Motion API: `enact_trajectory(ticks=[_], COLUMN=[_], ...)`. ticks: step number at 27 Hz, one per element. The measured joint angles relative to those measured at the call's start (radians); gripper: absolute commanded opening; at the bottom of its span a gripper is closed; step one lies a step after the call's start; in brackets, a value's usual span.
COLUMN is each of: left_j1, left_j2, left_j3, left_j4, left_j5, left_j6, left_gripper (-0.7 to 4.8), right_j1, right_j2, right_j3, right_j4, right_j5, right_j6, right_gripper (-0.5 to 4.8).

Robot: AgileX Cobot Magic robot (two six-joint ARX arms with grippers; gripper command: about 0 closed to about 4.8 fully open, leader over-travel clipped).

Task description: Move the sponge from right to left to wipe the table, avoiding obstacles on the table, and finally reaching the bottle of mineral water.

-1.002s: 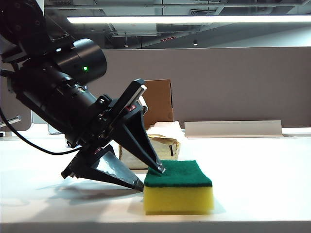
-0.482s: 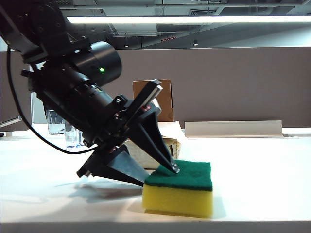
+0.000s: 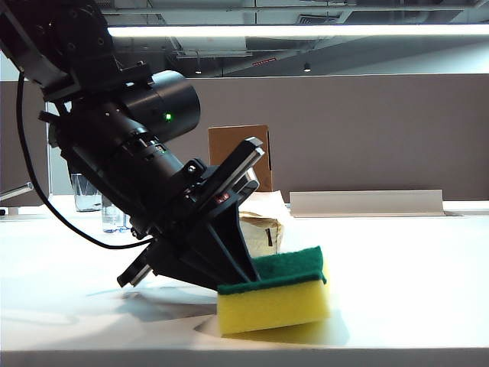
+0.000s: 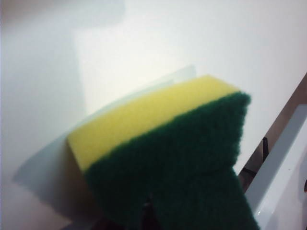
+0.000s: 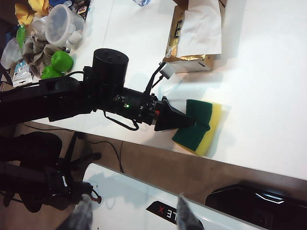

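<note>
Sponge (image 3: 273,297), a rectangular yellow foam block with a dark green scouring top, sits tilted on the flat white table (image 3: 405,290), its end towards three o'clock raised off the surface. The left gripper (image 3: 229,277) pinches its nine o'clock end, jaws clamped into the foam. At eleven o'clock behind it lie the gold tissue pack (image 3: 260,222) and the upright brown cardboard box (image 3: 243,153). The right gripper (image 5: 132,214) hangs off the table's near edge, fingers blurred and apart, holding nothing.

Yellow sponge (image 3: 273,304) with dark green top, white table (image 3: 412,267), brown cardboard box (image 3: 238,149), black left gripper (image 3: 229,277).
</note>
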Motion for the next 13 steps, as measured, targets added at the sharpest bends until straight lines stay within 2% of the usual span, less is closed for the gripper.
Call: enact_trajectory(ticks=[8, 13], left_j1=[0.003, 0.047], left_j2=[-0.021, -0.040], left_j3=[0.001, 0.000], left_j4=[-0.044, -0.101], left_j5=[-0.048, -0.052], left_j6=[0.046, 0.088], left_gripper=[-0.05, -0.05], right_j1=[0.000, 0.000], right_j2=[0.000, 0.000], right_j3=[0.001, 0.001], right_j4=[0.000, 0.000], right_j5=[0.000, -0.017], right_j6=[0.000, 0.000], right_gripper=[2.28, 2.28])
